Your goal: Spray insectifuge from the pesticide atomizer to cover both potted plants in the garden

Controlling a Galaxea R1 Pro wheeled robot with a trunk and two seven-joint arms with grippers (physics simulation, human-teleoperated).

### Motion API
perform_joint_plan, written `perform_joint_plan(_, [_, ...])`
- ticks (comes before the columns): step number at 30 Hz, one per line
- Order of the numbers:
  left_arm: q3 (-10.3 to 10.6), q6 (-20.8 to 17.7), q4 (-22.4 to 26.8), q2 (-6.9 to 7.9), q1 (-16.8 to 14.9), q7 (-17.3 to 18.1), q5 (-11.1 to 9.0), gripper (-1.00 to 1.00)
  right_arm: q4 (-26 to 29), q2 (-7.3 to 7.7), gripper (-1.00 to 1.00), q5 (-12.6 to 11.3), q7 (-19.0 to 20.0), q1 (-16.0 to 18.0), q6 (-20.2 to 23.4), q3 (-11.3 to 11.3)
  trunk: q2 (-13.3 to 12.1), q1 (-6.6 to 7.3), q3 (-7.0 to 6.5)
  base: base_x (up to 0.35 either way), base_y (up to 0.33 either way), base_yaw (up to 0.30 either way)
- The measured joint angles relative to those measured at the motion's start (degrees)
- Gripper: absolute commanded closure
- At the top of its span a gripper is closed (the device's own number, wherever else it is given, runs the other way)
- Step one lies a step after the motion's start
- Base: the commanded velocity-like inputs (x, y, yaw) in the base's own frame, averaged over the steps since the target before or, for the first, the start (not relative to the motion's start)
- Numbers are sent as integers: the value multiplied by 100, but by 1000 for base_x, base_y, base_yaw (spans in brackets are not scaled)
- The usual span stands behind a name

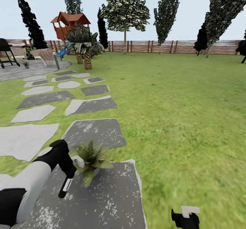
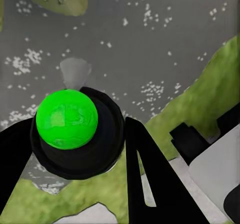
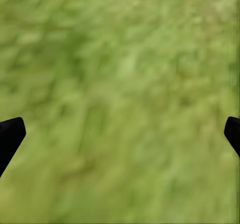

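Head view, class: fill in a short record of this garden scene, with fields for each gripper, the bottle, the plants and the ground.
left gripper: shut on the pesticide atomizer, beside the near plant
right gripper: open, over the lawn
near potted plant: on a grey stepping stone
far potted plant: on the patio

A wooden playhouse (image 1: 70, 23) with a blue slide (image 1: 62, 52) stands beyond wicker chairs (image 1: 46, 56) and a grill (image 1: 7, 53).
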State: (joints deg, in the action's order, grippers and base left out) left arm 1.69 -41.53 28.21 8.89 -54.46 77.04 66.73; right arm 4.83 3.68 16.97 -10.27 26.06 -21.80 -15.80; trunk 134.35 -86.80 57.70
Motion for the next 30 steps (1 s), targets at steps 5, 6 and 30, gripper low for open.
perform_joint_plan(5, [11,2,0,8,-99,30,11,100,0,-2,-100,0,1,0,0,3,0,0,0,285,-138,0])
perform_joint_plan(6, [14,6,0,24,-162,101,15,100,0,-2,-100,0,2,0,3,3,0,0,0,287,-134,0])
perform_joint_plan(30, [101,2,2,-4,-299,756,732,100,-1,-16,-100,0,-8,1,2,5,0,-2,0,46,-38,174])
